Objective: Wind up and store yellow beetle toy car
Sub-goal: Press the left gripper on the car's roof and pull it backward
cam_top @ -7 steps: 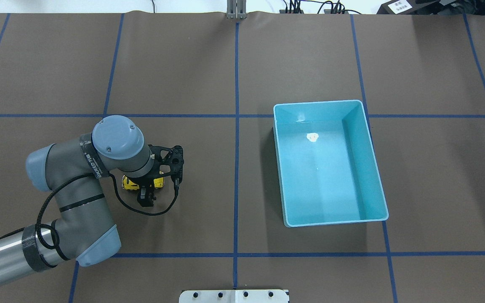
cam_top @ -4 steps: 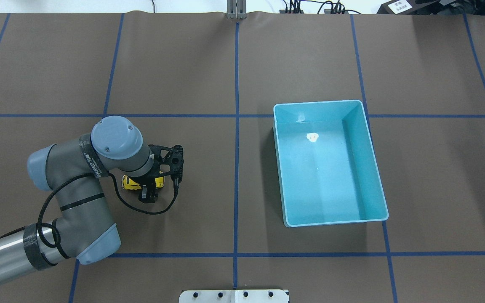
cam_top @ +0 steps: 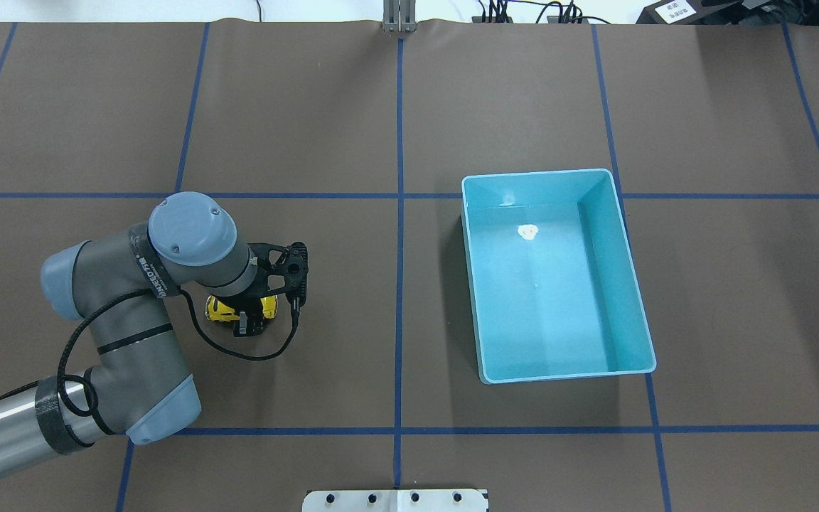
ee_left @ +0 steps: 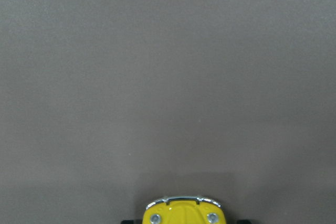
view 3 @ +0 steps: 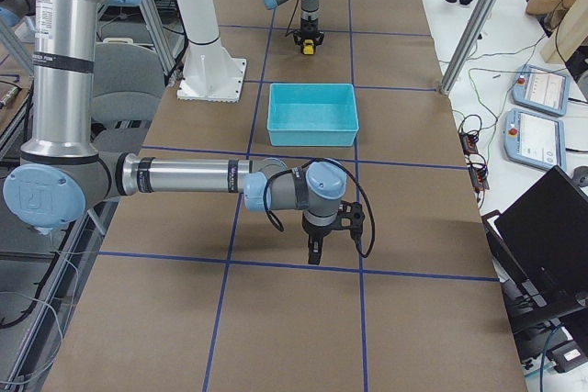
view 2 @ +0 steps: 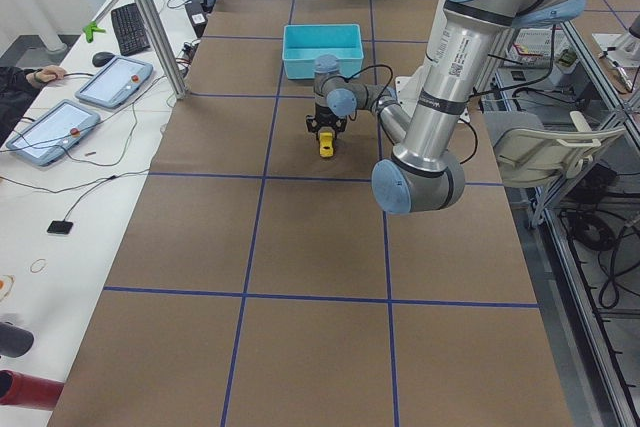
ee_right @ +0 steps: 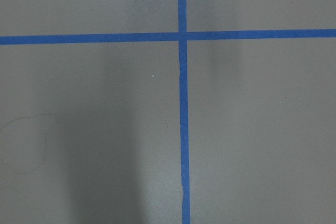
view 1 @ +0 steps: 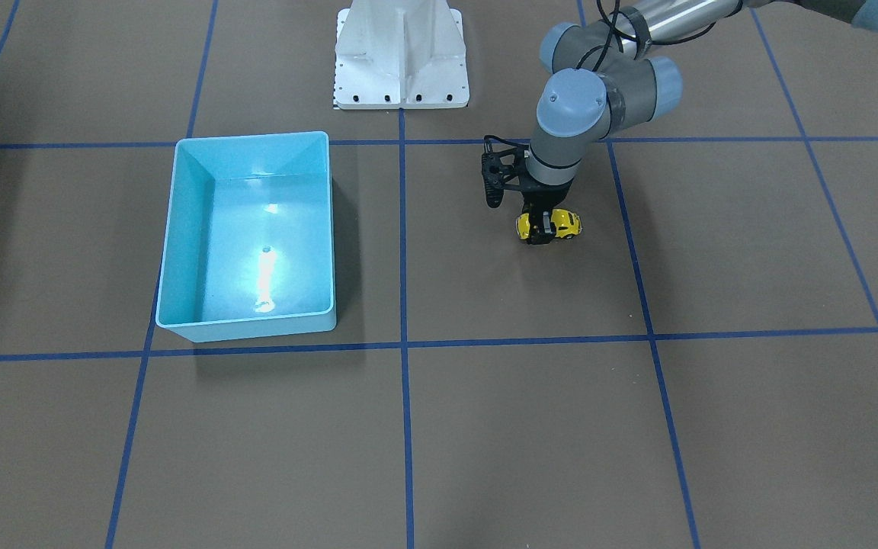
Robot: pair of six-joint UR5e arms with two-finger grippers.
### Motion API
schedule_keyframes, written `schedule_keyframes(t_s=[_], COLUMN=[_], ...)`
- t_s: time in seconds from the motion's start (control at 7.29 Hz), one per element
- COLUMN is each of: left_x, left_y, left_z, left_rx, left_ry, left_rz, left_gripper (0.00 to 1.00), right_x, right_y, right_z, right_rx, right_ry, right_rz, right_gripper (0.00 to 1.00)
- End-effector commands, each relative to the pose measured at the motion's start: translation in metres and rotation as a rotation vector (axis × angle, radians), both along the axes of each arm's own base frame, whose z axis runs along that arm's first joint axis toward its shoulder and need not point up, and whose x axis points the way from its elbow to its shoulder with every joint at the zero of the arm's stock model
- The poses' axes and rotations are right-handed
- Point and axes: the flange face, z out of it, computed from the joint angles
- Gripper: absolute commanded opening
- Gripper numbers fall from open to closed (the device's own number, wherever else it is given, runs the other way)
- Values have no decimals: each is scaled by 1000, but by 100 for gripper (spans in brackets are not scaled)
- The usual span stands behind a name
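The yellow beetle toy car stands on the brown mat at the left, wheels down; it also shows in the front-facing view. My left gripper points straight down over the car's middle, its fingers closing on the car's two sides. The left wrist view shows the car's yellow nose and chrome bumper at the bottom edge. The light blue bin is far to the right and holds no car. My right gripper shows only in the two side views, over bare mat; I cannot tell whether it is open.
Blue tape lines cross the brown mat. A white robot base plate stands at the near middle edge. The bin has a small white mark on its floor. Operators' tablets and cables lie on the white bench beyond the mat.
The left wrist has shifted slightly left. The near finger has drawn in toward the car's side. The car has stayed in place.
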Motion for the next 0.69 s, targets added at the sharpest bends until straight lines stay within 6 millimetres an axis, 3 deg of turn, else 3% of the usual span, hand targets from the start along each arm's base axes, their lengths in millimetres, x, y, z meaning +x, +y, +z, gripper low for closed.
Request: schedule_keyframes(t_s=[0.0, 0.55], left_x=[-9, -21], left_y=[-6, -3], left_z=[-4, -15], left_rx=[-13, 5], left_ry=[16, 45], left_rz=[0, -6], left_gripper=[43, 42], right_x=[0, 0], right_y=[0, 0], right_z=[0, 1], right_rx=[0, -1], right_ry=[0, 0], right_rz=[0, 0], right_gripper=[100, 100])
